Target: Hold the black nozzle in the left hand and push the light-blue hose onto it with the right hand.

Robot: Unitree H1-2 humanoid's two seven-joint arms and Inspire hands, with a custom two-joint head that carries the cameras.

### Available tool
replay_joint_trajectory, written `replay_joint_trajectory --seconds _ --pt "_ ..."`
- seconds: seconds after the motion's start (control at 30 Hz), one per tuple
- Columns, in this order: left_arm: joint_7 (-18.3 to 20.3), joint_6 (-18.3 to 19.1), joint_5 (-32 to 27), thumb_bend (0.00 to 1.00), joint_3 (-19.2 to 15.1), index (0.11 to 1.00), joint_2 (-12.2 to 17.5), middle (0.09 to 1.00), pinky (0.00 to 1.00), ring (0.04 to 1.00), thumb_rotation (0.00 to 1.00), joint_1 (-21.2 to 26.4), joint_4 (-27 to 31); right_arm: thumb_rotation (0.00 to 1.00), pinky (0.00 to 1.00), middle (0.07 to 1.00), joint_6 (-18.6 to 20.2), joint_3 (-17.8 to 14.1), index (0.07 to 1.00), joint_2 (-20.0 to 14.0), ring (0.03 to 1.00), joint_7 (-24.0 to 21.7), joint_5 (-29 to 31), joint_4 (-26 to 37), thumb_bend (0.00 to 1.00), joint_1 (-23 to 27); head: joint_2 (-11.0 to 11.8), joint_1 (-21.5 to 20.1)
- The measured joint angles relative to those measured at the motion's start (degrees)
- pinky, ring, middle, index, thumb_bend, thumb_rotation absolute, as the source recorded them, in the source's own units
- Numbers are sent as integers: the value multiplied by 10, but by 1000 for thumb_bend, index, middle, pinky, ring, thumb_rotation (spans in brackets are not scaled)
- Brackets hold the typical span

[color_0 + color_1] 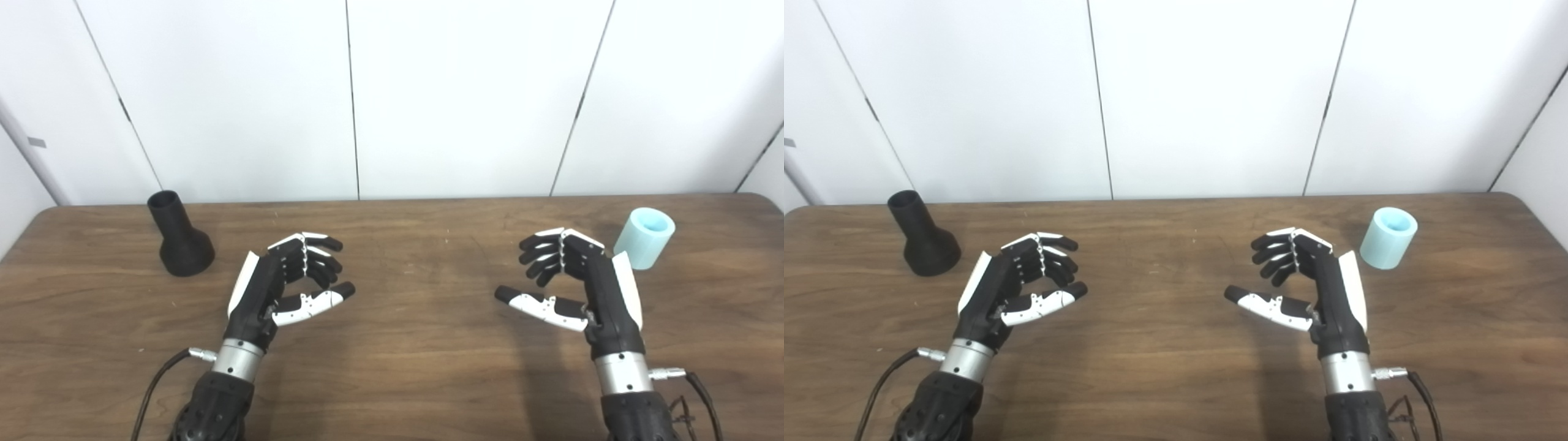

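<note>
Nozzle (179, 239) at frame left and hose (644, 237) at right stand untouched; my left hand (282, 285) and right hand (576, 282), fingers apart and empty, must first reach out to them.

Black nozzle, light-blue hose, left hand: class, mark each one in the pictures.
black nozzle (182, 247), left eye view, flared base.
light-blue hose (641, 243), left eye view, outer wall.
left hand (1012, 283), right eye view, palm.

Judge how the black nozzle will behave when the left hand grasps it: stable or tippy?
The black nozzle stands upright on its flared base, so it probably resists tipping. Its narrow neck likely suits the open left hand. It looks rigid and matte, probably not slippery.
</note>
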State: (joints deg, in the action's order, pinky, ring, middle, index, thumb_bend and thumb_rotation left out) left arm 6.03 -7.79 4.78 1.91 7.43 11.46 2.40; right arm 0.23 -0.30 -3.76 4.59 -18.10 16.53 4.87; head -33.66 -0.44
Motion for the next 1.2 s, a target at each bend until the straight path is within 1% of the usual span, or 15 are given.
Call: replay_joint_trajectory --seconds 0.03,0.07,0.1,0.17,0.3,0.5,0.63,0.7,0.77,0.8,0.83,0.87,0.97,1.07,1.2 --pt "0 -1 1 515 2 493 1 616 485 634 25 0 0 65 472 595 1 4 497 -3 557 -3 -6 0 517 0 0 0" --pt "1 -1 5 650 3 627 3 708 567 719 10 0 -1 112 567 710 3 9 648 -8 692 -9 -11 0 659 0 0 0" --pt "1 -1 10 700 5 679 5 743 603 749 6 0 -1 141 616 768 7 16 718 -17 752 -22 -14 2 720 0 -1 1" --pt "2 -1 19 742 6 726 10 775 635 769 5 0 -1 179 674 838 21 27 795 -34 813 -43 -16 6 783 -1 -1 1" --pt "2 -1 19 752 6 756 13 782 637 763 14 0 -1 196 695 879 41 28 821 -47 830 -55 -23 8 804 -1 0 1" --pt "7 -1 16 749 6 775 10 771 620 737 9 0 -1 219 704 879 49 31 846 -46 831 -56 -25 10 809 -2 4 4" --pt "8 -1 16 749 6 775 10 769 610 732 10 0 -1 213 714 878 51 30 849 -46 828 -57 -23 10 809 -2 7 31" --pt "7 -1 17 750 7 773 6 766 602 731 12 0 -5 206 714 879 51 28 851 -47 831 -60 -21 10 805 -2 20 71" --pt "5 -1 21 753 12 767 0 762 589 729 18 0 -11 178 718 881 51 24 856 -51 832 -62 -16 10 790 -4 45 148" --pt "3 -2 25 753 16 766 -4 761 588 728 19 0 -16 176 718 882 51 21 857 -54 832 -63 -12 10 788 -5 45 149" --pt "-1 -2 29 754 20 764 -10 761 586 727 23 0 -21 166 721 884 50 17 860 -57 834 -64 -10 10 781 -6 60 185" --pt "-5 -4 38 755 24 762 -14 761 584 727 25 1 -27 167 724 887 50 13 864 -60 837 -64 -8 10 775 -7 69 203" --pt "-16 -22 57 753 35 759 -31 761 575 725 20 5 -58 130 734 897 45 1 876 -72 843 -66 13 7 741 -10 83 222" --pt "-28 -26 72 750 41 757 -42 763 573 722 18 11 -79 115 750 905 28 -9 888 -77 858 -66 39 -12 715 -11 105 259" --pt "-41 -37 87 752 46 754 -53 764 573 719 31 19 -88 97 776 912 13 -13 897 -77 869 -67 61 -31 686 -13 113 282"
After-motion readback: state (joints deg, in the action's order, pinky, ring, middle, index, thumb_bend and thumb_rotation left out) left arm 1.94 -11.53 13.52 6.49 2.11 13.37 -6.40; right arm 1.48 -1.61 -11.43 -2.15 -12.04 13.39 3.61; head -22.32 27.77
